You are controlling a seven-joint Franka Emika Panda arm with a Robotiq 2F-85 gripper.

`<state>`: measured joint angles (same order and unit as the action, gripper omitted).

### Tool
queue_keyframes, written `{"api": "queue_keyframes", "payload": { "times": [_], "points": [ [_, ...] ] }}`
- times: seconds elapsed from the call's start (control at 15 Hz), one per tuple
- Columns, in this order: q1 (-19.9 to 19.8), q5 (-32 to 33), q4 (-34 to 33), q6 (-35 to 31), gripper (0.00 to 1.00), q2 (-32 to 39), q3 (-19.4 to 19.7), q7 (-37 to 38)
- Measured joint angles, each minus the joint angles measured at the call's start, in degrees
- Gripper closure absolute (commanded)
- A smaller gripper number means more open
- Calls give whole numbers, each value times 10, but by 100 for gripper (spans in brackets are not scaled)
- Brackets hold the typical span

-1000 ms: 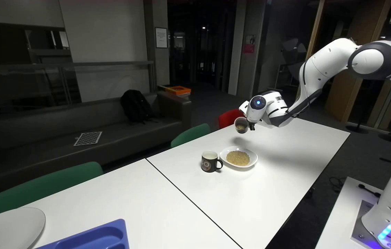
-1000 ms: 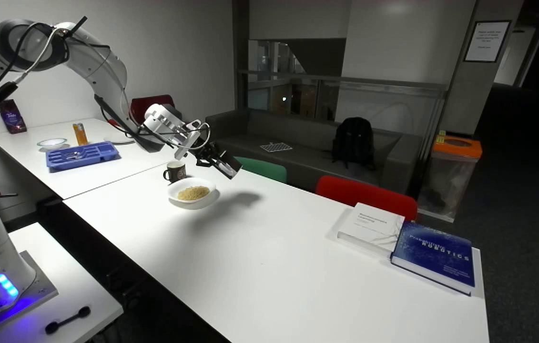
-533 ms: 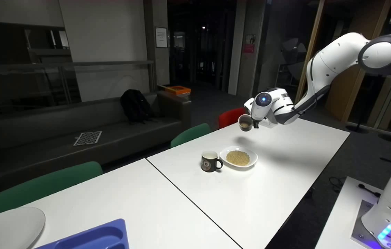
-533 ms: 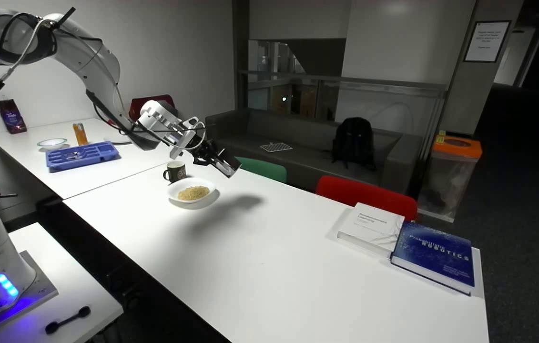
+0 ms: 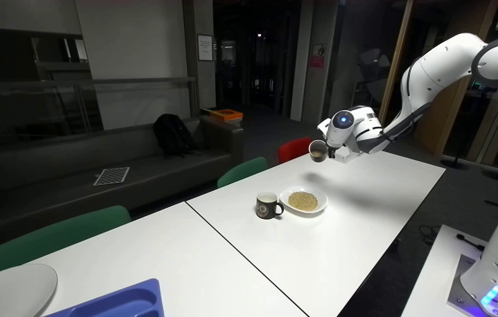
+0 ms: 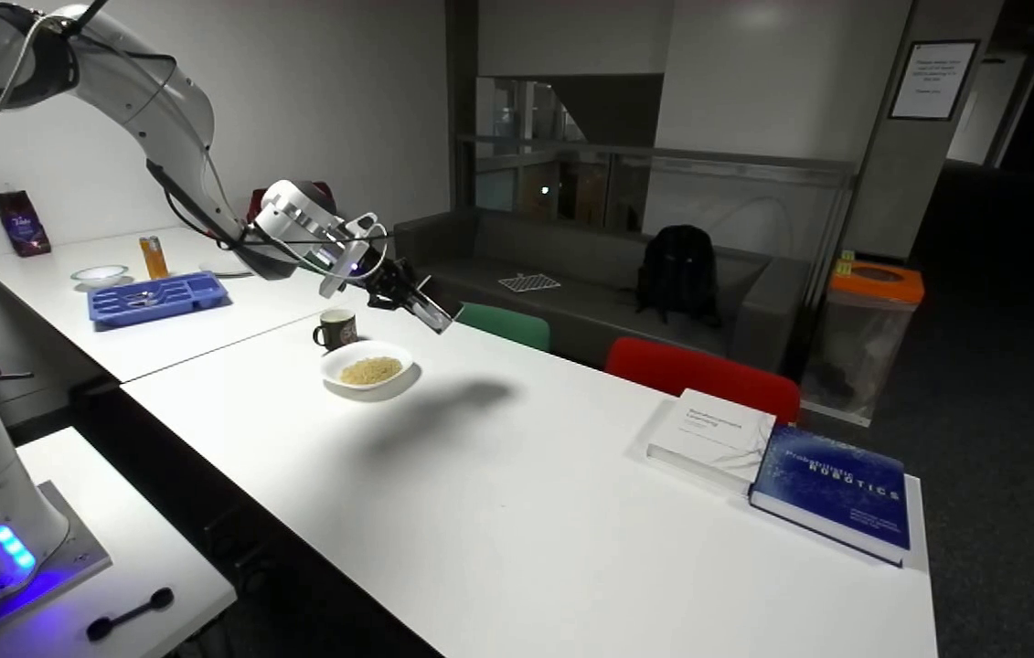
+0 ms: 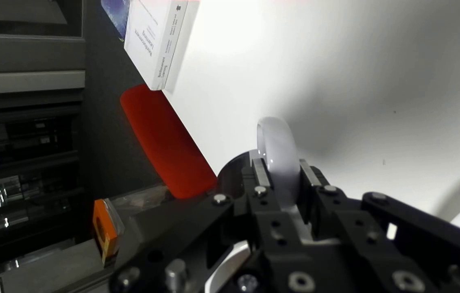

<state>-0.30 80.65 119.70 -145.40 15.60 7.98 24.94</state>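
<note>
My gripper (image 7: 282, 171) is shut on the pale, curved handle (image 7: 278, 142) of a mug, with one finger on each side of it. The held mug (image 5: 318, 151) is tipped on its side above the table, and grains show inside its mouth. Its dark body (image 7: 232, 175) is mostly hidden behind the fingers in the wrist view. Below it stands a white bowl (image 5: 287, 207) holding a heap of tan grains (image 5: 303, 201), apart from the held mug. Beside the bowl, an upright dark mug (image 5: 266, 207) with a pale interior appears in both exterior views.
Two books, one white (image 6: 713, 434) and one blue (image 6: 832, 489), lie at the table's end. A blue cutlery tray (image 6: 157, 299), an orange bottle (image 6: 154, 258) and a small bowl (image 6: 100, 275) are on the adjoining table. Red (image 6: 704, 375) and green (image 6: 506, 326) chairs line the edge.
The arm has risen and drawn back a little, carrying the tipped mug upward and slightly away from the bowl. The bowl and the upright mug have stayed put.
</note>
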Motion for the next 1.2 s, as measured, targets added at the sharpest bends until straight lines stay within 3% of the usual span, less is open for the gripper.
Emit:
{"api": "queue_keyframes", "payload": {
  "times": [0.93, 1.0, 1.2],
  "points": [
    [-1, 0, 4, 0, 79, -3, 0, 0],
    [-1, 0, 4, 0, 95, -3, 0, 0],
    [-1, -2, 4, 0, 95, 4, -2, 0]
  ]
}}
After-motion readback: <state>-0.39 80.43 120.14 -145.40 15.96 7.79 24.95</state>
